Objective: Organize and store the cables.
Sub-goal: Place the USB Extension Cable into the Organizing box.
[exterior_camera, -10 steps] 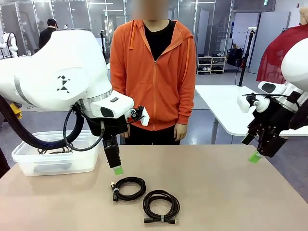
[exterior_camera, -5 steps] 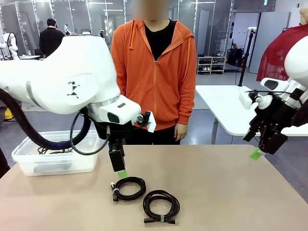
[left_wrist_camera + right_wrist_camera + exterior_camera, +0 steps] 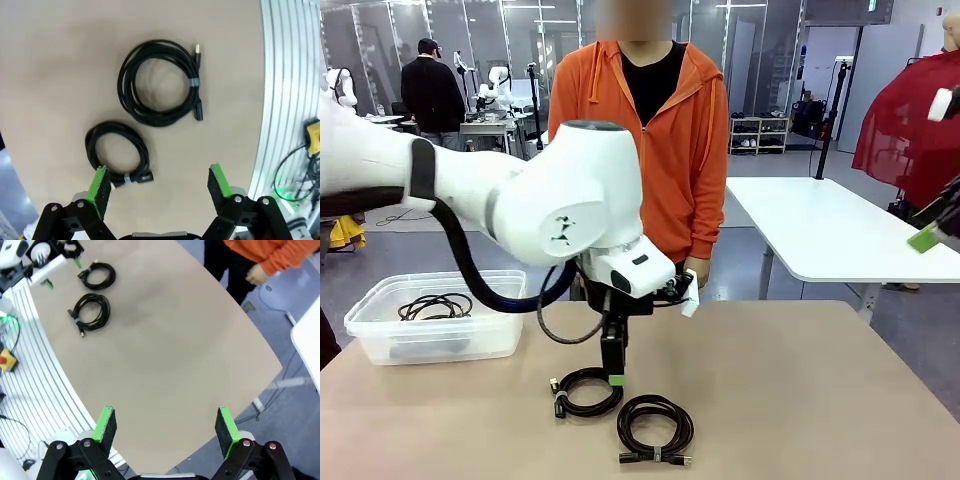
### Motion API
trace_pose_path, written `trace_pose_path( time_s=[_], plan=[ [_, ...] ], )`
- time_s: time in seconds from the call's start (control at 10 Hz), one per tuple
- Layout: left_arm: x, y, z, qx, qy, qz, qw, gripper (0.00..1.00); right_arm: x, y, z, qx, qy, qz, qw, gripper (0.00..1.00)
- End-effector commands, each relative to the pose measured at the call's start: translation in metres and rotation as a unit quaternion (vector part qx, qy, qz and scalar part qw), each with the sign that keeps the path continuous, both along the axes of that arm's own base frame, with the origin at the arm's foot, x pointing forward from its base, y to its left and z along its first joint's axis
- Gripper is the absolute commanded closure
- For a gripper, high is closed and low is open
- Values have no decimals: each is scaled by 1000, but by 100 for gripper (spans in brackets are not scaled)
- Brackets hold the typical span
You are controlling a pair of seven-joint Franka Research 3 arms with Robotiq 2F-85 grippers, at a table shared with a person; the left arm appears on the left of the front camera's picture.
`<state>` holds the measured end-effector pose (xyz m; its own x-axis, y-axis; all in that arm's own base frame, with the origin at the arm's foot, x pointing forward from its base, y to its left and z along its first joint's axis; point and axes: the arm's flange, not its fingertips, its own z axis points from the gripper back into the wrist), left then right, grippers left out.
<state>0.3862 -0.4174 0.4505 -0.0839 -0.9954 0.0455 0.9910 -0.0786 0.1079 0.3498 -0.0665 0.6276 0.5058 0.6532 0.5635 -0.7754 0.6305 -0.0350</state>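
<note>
Front view, left arm (image 3: pixel 570 205) angled down, fingers (image 3: pixel 612 358) apart above cable (image 3: pixel 588 411)

A white table (image 3: pixel 820 225) is standing at the right on grey floor (image 3: pixel 740 272); glass partitions (image 3: pixel 740 60) are lining the back, a low shelf (image 3: pixel 757 135) sitting before them.

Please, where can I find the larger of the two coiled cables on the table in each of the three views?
Front view: larger cable at low centre, right of the smaller cable.
Left wrist view: larger cable at upper centre, above the smaller cable.
Right wrist view: larger cable at upper left, below the smaller cable.
Shared landmark: the smaller cable, lying close beside it but apart.
</note>
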Motion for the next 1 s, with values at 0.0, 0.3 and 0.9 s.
trace_pose_path(
  time_s=[0.0, 0.3, 0.9],
  plan=[
    [6, -24, -16, -13, 13, -20, 1000, 2, 2, -6, 2, 6, 23, -45, 999, 0],
    [1, -41, -47, -20, 36, 3, 999, 2, 11, -6, -1, 24, 12, -85, 996, 0],
    [-13, -50, -86, -24, 83, 49, 995, 2, 2, -11, 4, 14, 14, -54, 998, 0]
  ],
)
